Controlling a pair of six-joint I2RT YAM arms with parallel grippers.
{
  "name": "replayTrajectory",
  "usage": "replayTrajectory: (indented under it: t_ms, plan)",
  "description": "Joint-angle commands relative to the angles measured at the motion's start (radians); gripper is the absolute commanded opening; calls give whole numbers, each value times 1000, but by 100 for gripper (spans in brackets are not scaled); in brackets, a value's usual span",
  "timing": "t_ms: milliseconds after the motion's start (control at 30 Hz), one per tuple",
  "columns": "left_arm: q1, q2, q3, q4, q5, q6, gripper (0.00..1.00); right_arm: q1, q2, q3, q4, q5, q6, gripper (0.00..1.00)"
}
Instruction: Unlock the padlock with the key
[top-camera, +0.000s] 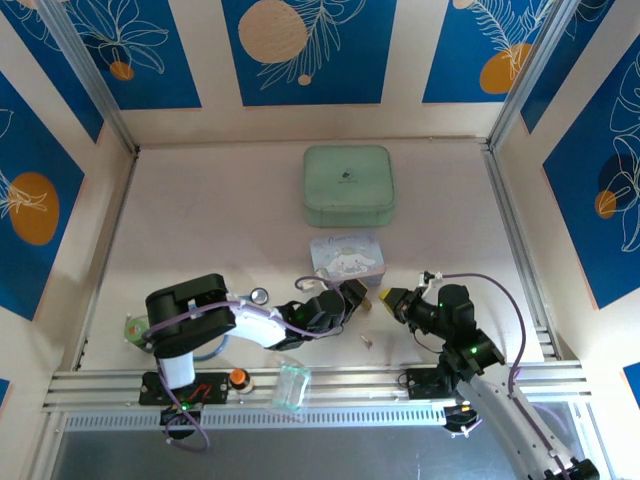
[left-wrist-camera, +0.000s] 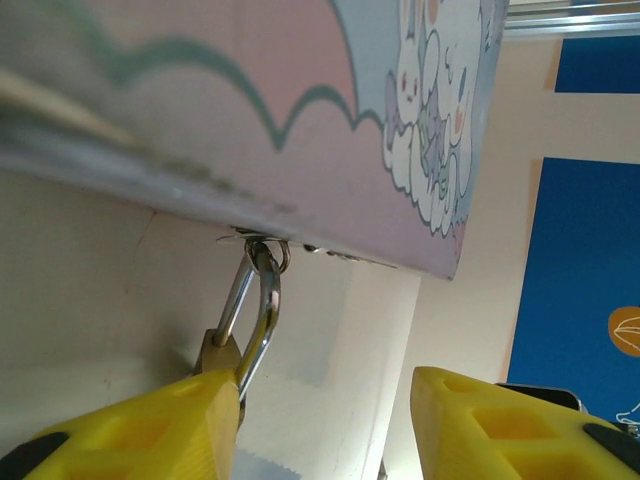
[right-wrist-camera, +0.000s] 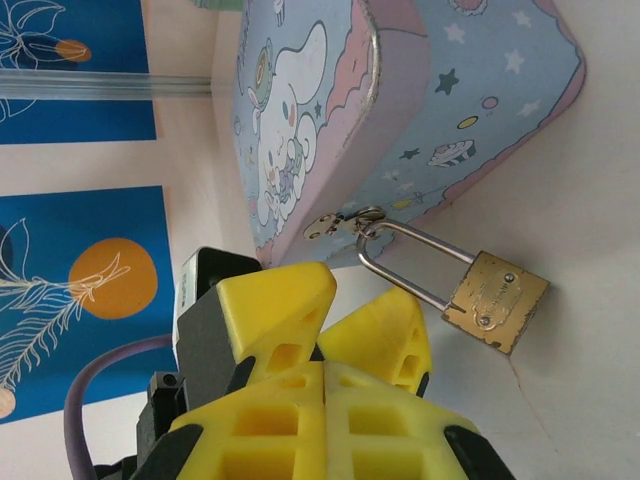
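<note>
Since the brass padlock hangs w/ shackle shut thru the hasp at the cartoon tin's 5 o'clock edge, nothing's unlocked yet: left gripper spread beside it, right gripper clenched empty, probable key on the table at the lock's 6 o'clock.

Looking like a robot lab test cell: aluminium rail is running along the near edge with the left arm and right arm bolted on, purple cable is trailing loose, blue printed panels are boxing in the pale surface on three sides.
</note>
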Motion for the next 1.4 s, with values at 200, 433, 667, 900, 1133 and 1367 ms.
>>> replayTrajectory:
  t_ms: [200,433,667,900,1133,1367]
  plan:
    - [-12,-33,-54,-260,25,-9,47,-85,114,29,-359,-115,-242,0]
    - [18,-128,-58,-324,19,192,75,-9,370,166,-381,-114,-430,67]
    - [22,-161,-42,-361,9,292,80,221,507,365,-537,214,-467,92]
    - [52,-275,-92,-375,-36,425,98,295,506,392,-532,420,-436,99]
    - [115,-364,-122,-383,57,572,99,202,521,367,-496,90,-454,84]
    - [129,-432,-156,-410,69,608,98,459,548,409,-664,264,-304,72]
